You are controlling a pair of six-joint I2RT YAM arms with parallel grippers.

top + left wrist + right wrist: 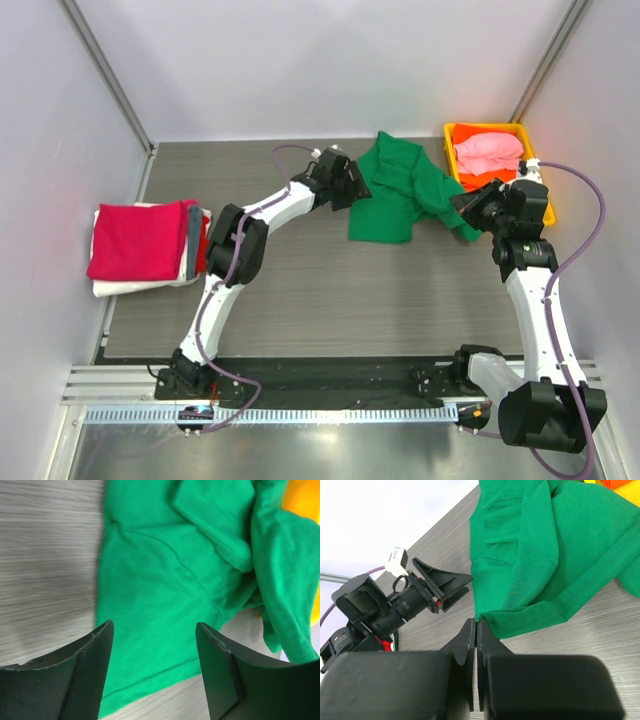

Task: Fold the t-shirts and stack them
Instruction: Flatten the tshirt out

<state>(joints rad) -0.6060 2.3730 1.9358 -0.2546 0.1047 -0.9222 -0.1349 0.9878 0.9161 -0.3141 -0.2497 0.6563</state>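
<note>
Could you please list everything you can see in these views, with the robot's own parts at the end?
green t-shirt: one, bright green, rumpled on the table beside the tray.
folded shirts: one stack, crimson on top, grey, red and white below, table's left edge.
tray: one, yellow, far right corner.
pink shirt: one, bunched in the tray.
orange cloth: one, under the pink shirt.
table: one, grey wood grain.
left arm: jaws open at the green t-shirt's left side.
right arm: jaws shut on the green t-shirt's corner.

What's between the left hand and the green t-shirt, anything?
Nothing visible. The open left hand hangs at the left edge of the green t-shirt, with no object between them. The right hand is shut on a corner of that shirt.
</note>
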